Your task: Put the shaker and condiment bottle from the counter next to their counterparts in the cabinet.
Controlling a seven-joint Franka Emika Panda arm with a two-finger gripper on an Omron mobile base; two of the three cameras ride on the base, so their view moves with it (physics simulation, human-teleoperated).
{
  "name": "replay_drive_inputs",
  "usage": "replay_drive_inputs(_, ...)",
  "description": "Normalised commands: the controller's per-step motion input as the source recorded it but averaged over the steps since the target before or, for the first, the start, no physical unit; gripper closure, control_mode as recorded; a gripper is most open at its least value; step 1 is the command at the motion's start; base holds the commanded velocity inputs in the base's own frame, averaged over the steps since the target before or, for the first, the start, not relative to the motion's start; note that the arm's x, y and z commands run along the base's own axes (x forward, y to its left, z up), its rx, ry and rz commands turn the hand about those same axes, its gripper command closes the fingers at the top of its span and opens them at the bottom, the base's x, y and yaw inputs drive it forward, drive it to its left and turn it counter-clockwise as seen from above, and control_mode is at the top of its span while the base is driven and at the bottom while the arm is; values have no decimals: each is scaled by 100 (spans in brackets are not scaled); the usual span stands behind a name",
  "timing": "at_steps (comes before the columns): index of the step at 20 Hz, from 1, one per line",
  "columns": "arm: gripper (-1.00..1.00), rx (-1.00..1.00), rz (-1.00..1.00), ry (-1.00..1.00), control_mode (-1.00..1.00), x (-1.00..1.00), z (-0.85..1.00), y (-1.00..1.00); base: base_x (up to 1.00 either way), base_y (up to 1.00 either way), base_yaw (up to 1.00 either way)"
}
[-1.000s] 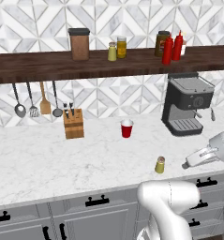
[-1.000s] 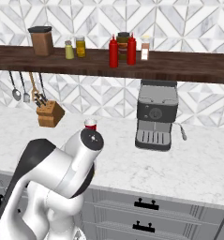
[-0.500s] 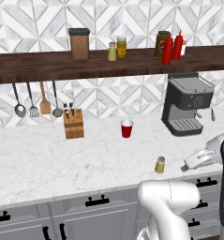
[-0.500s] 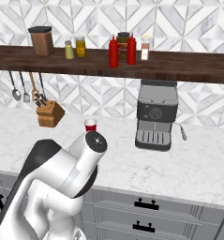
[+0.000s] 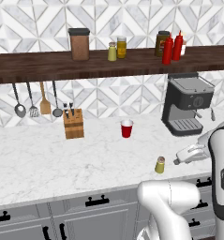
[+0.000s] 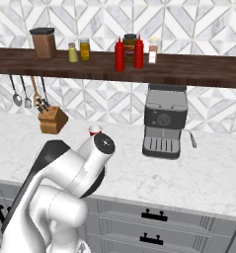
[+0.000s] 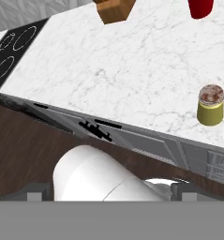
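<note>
Looking across the counter [image 5: 48,159], I am seeing the shaker [image 5: 160,165] standing upright near the front edge, clear of everything else, with its reddish-brown cap on. In the hand view that shaker [image 7: 210,105] is sitting at the right side, its speckled cap facing the camera, on bare marble. I am finding the gripper [image 5: 190,153] hanging low at the right of the left base view, just beside the shaker and not touching it; its jaws are standing spread wide with nothing between them.

Up on the cabinet [image 5: 48,66], I am counting 2 red condiment bottles [image 5: 168,49] side by side at the right, so no red bottle is left on the counter. The matching shaker [image 5: 112,51] is standing further left, next to an orange-yellow jar [image 5: 121,47] with a pale lid. A tall brown canister [image 5: 79,44] with a black lid is closed; I cannot tell what it is holding.

A red cup [image 5: 126,128] is standing upright behind the shaker; its inside is hidden from me. A knife block [image 5: 73,123] is holding several dark-handled knives. An espresso machine [image 5: 187,103] is sitting at the right.
</note>
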Motion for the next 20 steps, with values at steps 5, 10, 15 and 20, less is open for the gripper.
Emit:
replay_drive_inputs(5,-100,0,0,3,-100,4,-13,4,0,0,0)
replay_drive_inputs(10,-100,0,0,5,-100,11,-32,0,0,0,0)
replay_drive_inputs(15,-100,0,0,5,-100,33,-31,0,0,0,0)
replay_drive_inputs(20,-100,0,0,2,-100,24,-14,0,0,0,0)
